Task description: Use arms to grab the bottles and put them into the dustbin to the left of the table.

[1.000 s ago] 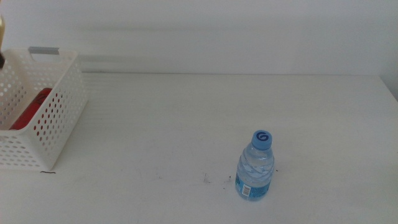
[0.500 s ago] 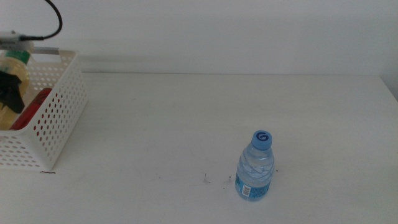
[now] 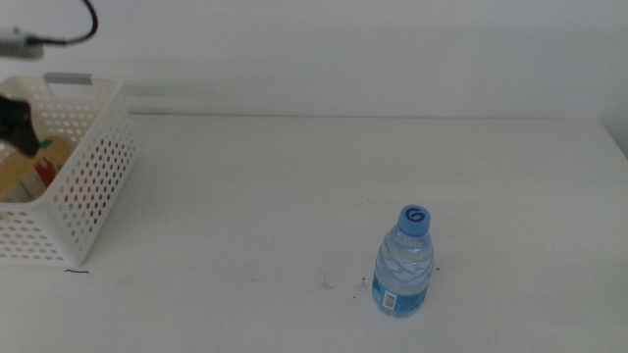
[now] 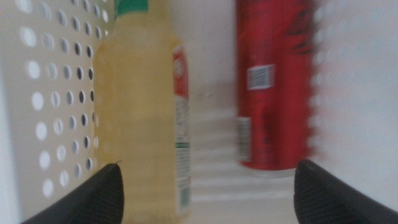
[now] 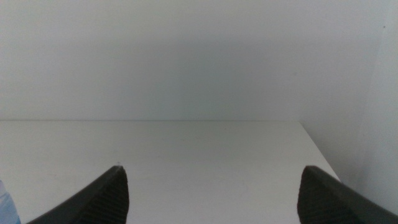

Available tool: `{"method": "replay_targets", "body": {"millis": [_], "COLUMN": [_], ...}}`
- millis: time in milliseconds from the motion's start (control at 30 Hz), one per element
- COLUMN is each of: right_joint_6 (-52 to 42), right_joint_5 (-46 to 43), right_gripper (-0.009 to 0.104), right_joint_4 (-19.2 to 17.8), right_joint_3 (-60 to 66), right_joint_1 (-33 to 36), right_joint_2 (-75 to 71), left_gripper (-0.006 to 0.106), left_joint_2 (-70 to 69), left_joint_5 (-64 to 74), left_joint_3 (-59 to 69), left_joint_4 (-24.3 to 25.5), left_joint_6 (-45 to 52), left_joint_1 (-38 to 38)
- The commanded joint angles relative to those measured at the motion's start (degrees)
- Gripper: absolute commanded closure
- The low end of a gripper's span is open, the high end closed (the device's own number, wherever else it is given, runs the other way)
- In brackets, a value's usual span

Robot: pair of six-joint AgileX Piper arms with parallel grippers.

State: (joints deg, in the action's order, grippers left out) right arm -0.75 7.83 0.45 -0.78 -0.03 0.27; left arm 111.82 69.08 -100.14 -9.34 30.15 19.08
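Left wrist view: tea bottle, soda can in dustbin

Tea bottle beside can in dustbin

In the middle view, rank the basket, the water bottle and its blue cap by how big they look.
1. Dustbin basket, largest, though partly cut off by the picture's edge.
2. Water bottle.
3. Blue cap, smallest.
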Motion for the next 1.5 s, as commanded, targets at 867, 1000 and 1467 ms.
{"method": "replay_targets", "body": {"millis": [867, 1000, 1467], "right_joint_6": [-0.2, -0.2, -0.2], "right_joint_5": [-0.6, -0.6, -1.8], "right_gripper": [0.002, 0.002, 0.002], "right_joint_4": [-0.1, -0.1, -0.1], "right_joint_3": [0.3, 0.3, 0.3], "right_joint_1": [-0.5, -0.5, -0.5], "right_joint_2": [-0.3, -0.3, -0.3], "left_gripper": [0.007, 0.007, 0.007], "left_joint_2": [-70.3, -72.6, -73.3], "left_joint_5": [-24.3, -24.5, -26.5], "left_joint_3": [45.5, 45.5, 45.5], "left_joint_4": [-11.9, -11.7, -11.6], "left_joint_6": [-9.4, -9.4, -9.1], "left_joint_1": [-34.6, -34.6, -34.6]}}
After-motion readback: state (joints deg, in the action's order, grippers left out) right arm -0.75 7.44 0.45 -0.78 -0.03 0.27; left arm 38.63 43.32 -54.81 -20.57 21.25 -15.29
